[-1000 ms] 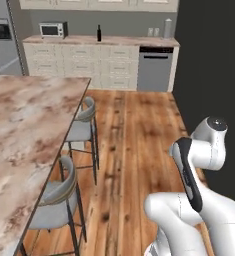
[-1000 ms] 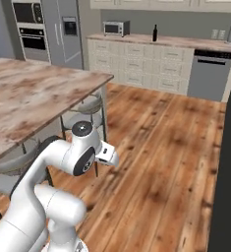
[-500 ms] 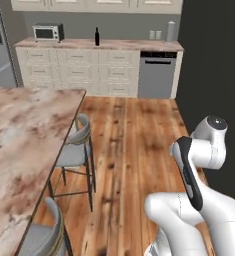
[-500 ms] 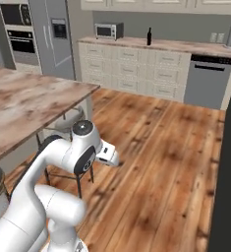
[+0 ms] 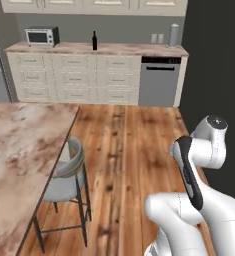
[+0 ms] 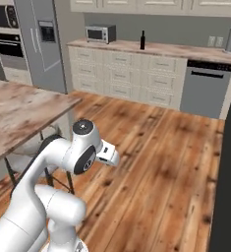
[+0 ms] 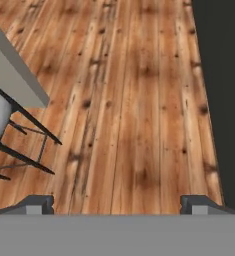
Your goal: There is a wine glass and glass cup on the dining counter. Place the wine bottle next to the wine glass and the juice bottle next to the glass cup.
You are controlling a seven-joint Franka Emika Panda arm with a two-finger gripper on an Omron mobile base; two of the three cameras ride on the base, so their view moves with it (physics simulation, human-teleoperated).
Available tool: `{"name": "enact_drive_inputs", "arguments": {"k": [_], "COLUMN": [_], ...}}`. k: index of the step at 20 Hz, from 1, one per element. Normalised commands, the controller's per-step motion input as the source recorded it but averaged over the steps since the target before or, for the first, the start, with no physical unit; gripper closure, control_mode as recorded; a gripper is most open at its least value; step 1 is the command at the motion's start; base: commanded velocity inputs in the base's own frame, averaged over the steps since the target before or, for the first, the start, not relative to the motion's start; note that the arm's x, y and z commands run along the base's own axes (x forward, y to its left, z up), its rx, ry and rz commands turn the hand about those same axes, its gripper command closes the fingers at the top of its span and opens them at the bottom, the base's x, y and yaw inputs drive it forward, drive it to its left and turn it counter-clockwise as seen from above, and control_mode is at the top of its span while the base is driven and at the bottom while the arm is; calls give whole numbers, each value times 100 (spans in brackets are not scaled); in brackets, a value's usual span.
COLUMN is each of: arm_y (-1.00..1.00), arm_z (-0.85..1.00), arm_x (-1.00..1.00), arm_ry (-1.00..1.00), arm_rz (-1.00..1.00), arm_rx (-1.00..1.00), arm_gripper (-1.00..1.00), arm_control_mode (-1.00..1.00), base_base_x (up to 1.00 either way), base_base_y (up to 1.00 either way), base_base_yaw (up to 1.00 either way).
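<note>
So the wine bottle [image 5: 94, 41] is way over on the far worktop [image 5: 96, 48], standing upright a bit to the right of the microwave [image 5: 42, 36], well apart from the dining counter [image 5: 24, 150] where it needs to end up. The gripper [image 7: 116, 202] is carrying nothing, jaws spread wide, hanging over bare wooden floor [image 7: 134, 100] with the arm tucked in close to the base. Biggest risk I see from here is the approach: there's a stool [image 5: 66, 175] tucked at the corner of the dining counter, and its dark legs sit close to the base's path in the hand view, so a sloppy drive or arm swing could clip it. Second thing is the bottle itself, tall and slim with a narrow neck, so if the arm comes in too high or off-centre it'll probably tip rather than get gripped, and it'd roll on that worktop. Also can't make out the juice bottle, the wine glass or the glass cup at this resolution, so honestly no idea yet where the drop spot is; parking the wine bottle beside the wrong glass seems like a real possibility.
</note>
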Motion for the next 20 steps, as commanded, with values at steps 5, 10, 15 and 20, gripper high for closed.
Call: {"name": "enact_drive_inputs", "arguments": {"k": [5,10,15,20], "arm_y": [0,0,0,0], "arm_z": [0,0,0,0], "arm_x": [0,0,0,0], "arm_ry": [0,0,0,0], "arm_rz": [0,0,0,0], "arm_rx": [0,0,0,0], "arm_gripper": [-100,-100,-100,-100], "arm_control_mode": [100,100,100,100], "base_base_x": [94,94,94,94], "base_base_y": [0,0,0,0], "base_base_yaw": [0,0,0,0]}}
